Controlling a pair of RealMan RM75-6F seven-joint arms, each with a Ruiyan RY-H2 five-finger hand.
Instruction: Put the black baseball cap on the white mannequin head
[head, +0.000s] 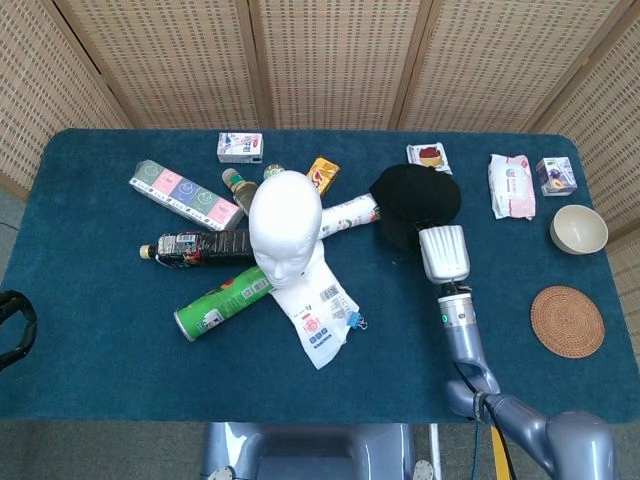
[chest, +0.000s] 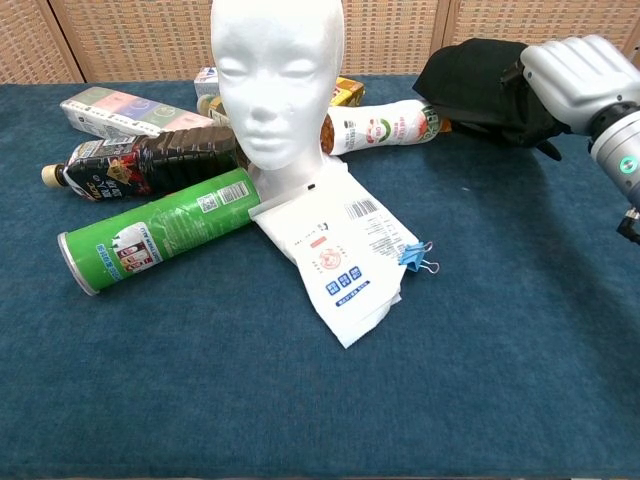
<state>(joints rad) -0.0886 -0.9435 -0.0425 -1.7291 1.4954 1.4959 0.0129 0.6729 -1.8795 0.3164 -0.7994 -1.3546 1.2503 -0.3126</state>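
A table (head: 90, 330) covered in dark blue cloth fills the head view, with woven wicker screens standing behind it along the top of the frame. The white mannequin head (head: 285, 225) stands upright left of centre, ringed by lying clutter: a dark bottle (head: 195, 246) and green can (head: 222, 300) to its left, a white packet (head: 318, 305) with a blue clip in front, a white bottle (head: 345, 213) to its right. The black cap (head: 415, 200) sits right of centre, upper half of the frame, gripped by the right hand (head: 443, 252), whose fingers close on its near edge; in the chest view the cap (chest: 480, 75) looks raised off the cloth at the upper right, hand (chest: 580, 75) beside it. The left hand is visible at the left edge of the head view. A bowl (head: 578, 229) and round woven mat (head: 567, 321) lie near the right edge. Open cloth spreads across the whole front strip and the lower left
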